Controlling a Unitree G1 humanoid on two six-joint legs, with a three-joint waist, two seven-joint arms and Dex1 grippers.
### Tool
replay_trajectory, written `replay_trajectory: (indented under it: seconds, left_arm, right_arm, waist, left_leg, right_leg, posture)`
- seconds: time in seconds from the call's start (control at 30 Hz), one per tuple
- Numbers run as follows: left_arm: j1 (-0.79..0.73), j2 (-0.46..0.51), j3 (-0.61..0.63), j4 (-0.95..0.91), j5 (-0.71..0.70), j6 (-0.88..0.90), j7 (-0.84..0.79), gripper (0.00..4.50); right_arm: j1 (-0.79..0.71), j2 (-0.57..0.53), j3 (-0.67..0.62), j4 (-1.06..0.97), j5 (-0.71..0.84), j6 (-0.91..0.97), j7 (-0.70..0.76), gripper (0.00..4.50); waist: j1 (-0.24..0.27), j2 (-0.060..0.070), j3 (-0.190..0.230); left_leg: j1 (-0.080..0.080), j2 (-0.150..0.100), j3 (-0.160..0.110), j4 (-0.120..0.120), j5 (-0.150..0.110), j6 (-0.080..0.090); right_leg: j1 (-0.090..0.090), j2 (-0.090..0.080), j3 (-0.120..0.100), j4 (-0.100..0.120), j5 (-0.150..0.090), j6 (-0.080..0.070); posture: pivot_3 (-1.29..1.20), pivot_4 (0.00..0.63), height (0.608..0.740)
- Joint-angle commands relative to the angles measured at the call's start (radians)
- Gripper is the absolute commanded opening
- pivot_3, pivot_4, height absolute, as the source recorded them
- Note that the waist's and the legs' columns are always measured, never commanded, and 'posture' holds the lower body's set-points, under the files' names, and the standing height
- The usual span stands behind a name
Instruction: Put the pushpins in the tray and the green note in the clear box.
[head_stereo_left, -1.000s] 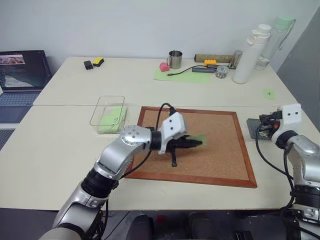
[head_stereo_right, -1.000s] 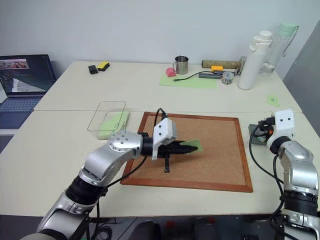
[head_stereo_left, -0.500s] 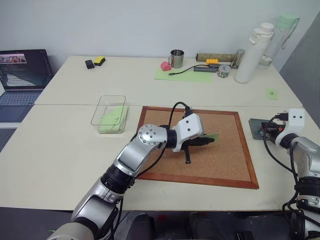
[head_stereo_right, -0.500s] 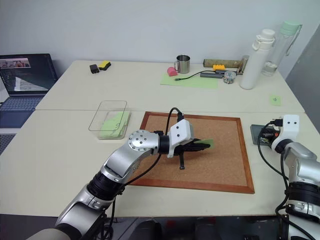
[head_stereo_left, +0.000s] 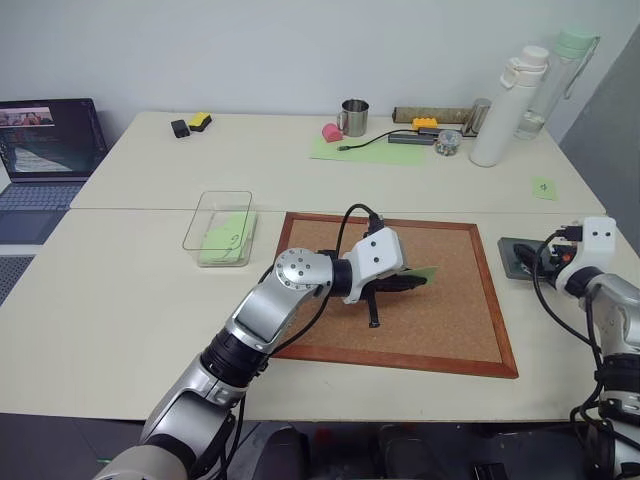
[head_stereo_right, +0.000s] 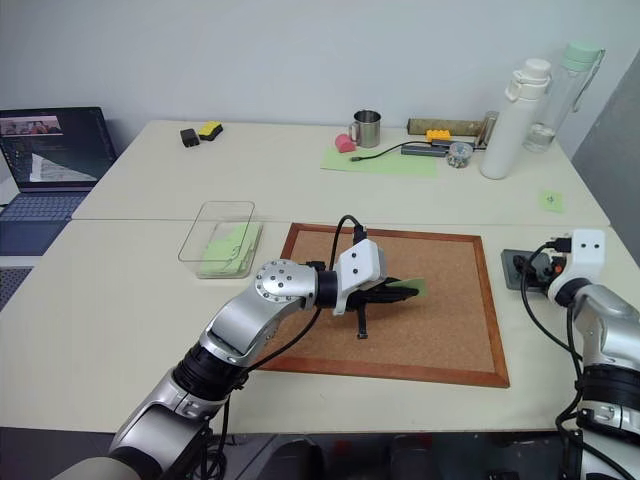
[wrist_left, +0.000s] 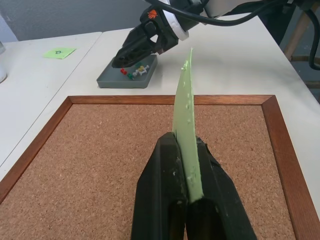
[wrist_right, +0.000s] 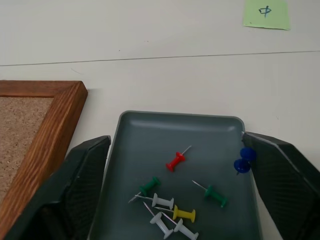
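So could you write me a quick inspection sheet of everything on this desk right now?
Surface: pale tables with a cork board.
Job's things: green note pinched upright over the cork; pushpins lying in the grey tray; clear box left of the board with green paper inside.
Clutter: metal mug, two bottles, pale green sheet, small marked note.
Grippers: left gripper, jaws shut on the note; right gripper, jaws open either side of the tray.
Cables: black cable across the sheet.
Surroundings: laptop, white wall.

Pushpins (wrist_right: 175, 200) in tray (wrist_right: 150, 145), note (wrist_left: 186, 125) upright
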Motion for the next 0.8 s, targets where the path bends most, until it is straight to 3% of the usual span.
replay_trajectory:
  seconds: [0.03, 0.8]
  left_arm:
    - [-0.029, -0.004, 0.031, -0.008, -0.003, -0.011, -0.005, 0.0]
    - [-0.018, 0.017, 0.082, -0.022, -0.019, 0.021, 0.012, 0.0]
  right_arm:
    - [-0.002, -0.021, -0.021, -0.037, 0.021, -0.016, 0.003, 4.46]
    - [0.004, 0.001, 0.023, -0.163, 0.091, 0.019, 0.047, 4.46]
  waist:
    - [0.0, 0.0, 0.0]
    - [0.0, 0.0, 0.0]
  left_leg:
    - [0.0, 0.0, 0.0, 0.0, 0.0, 0.0]
    - [0.0, 0.0, 0.0, 0.0, 0.0, 0.0]
  right_leg:
    - [0.0, 0.0, 0.0, 0.0, 0.0, 0.0]
    - [0.0, 0.0, 0.0, 0.0, 0.0, 0.0]
  posture:
    - [0.0, 0.15, 0.74]
    - [0.0, 0.15, 0.74]
